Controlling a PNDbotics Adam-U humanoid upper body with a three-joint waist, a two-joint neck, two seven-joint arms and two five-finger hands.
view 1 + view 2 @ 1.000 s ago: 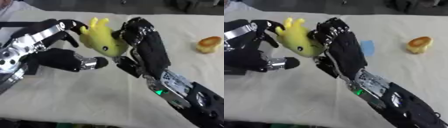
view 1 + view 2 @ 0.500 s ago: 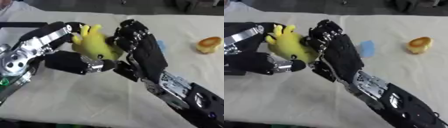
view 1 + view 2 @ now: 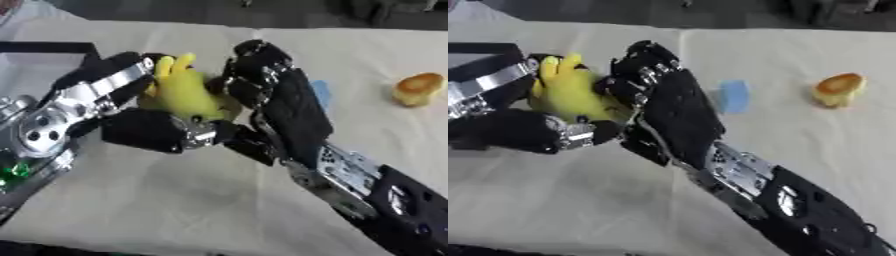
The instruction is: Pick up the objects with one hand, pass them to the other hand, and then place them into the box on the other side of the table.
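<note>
The left hand [image 3: 131, 125] curls its fingers and thumb round a yellow toy [image 3: 184, 95], held above the table [image 3: 175, 200] at the left of centre. The right hand [image 3: 271, 95] closes its fingers on the toy's other side, so both hands clasp it. Further right, a blue piece [image 3: 733, 96] and an orange-topped object [image 3: 837, 90] lie apart on the table.

Soft, even light; both views slightly blurred.
</note>
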